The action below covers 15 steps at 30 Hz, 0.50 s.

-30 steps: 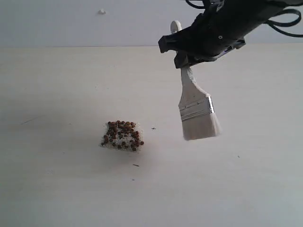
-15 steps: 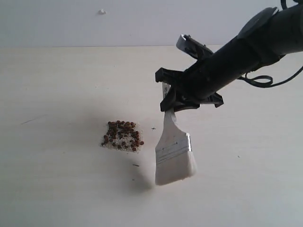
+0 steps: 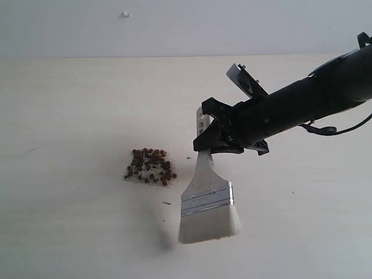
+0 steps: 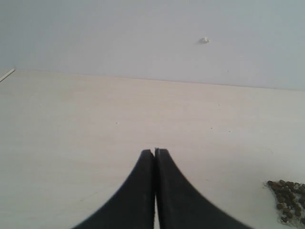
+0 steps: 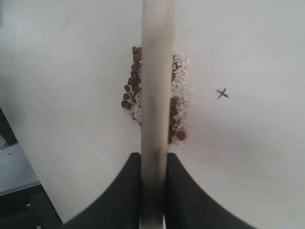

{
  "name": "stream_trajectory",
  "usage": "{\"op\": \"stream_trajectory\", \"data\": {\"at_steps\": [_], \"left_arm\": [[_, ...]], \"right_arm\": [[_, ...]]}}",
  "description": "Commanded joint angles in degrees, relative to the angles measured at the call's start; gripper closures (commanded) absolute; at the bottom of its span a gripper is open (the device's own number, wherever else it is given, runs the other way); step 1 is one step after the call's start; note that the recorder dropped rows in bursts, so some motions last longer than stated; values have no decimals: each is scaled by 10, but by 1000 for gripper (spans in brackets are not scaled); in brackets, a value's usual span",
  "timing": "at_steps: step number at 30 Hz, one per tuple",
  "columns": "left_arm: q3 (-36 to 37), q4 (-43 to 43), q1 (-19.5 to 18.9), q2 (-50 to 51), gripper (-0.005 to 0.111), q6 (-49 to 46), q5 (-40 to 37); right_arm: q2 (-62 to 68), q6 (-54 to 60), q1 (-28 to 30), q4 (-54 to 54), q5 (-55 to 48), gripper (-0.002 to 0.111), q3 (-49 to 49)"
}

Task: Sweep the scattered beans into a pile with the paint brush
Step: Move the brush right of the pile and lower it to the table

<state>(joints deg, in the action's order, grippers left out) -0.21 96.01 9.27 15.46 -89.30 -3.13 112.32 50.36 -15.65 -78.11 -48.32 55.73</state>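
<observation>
Right end effector (image 3: 204,137) clamps the brush (image 3: 207,200) handle, bristles down near the counter (image 3: 70,116); the pile (image 3: 150,167) sits at its ten o'clock. Left end effector (image 4: 155,152) pinched closed, empty.

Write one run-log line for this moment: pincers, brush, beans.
left pincer: shut, empty | right pincer: shut on paint brush handle | paint brush: bristles down, apart from pile | beans: in pile

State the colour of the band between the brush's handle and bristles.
Silver; the ferrule of the paint brush shows best in the exterior view.
</observation>
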Motion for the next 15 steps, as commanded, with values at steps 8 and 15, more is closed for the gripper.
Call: {"op": "stream_trajectory", "data": {"at_steps": [8, 15], "left_arm": [[2, 3, 4, -1, 107, 1, -3], [2, 3, 4, -1, 107, 1, -3]], "right_arm": [[60, 54, 14, -34, 2, 108, -5], [78, 78, 14, -47, 8, 108, -5]]}}
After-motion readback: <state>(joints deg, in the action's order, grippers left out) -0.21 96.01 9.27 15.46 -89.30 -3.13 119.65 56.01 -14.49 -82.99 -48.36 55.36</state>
